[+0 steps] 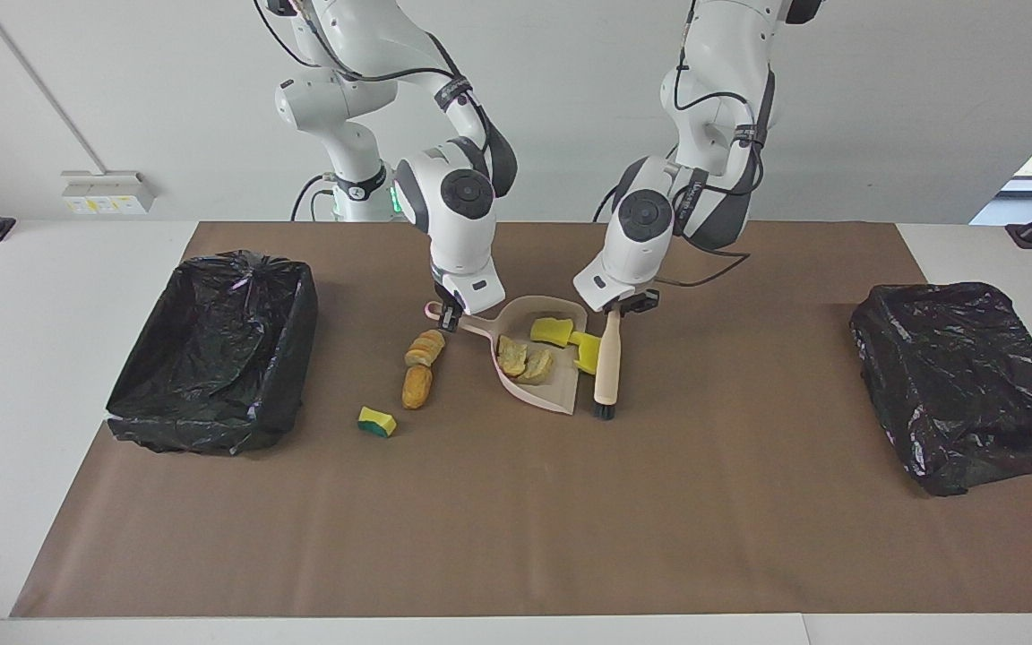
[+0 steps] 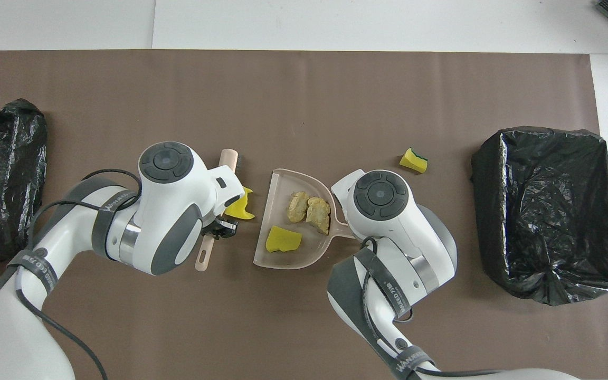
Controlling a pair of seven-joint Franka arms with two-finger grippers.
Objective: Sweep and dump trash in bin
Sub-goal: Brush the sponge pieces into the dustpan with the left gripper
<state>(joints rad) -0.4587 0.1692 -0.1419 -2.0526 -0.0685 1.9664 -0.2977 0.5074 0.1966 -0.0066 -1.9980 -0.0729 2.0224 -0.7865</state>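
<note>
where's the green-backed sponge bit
The green-backed sponge bit lies loose on the brown mat, outside the dustpan, farther from the robots than the two bread pieces and toward the right arm's end, between dustpan and open bin.

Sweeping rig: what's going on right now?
The right gripper holds the dustpan by its handle; the left gripper holds the brush beside it. Three pieces lie in the pan, a yellow chunk at its edge. Two bread pieces and a green-backed sponge remain unswept, toward the open bin.
</note>
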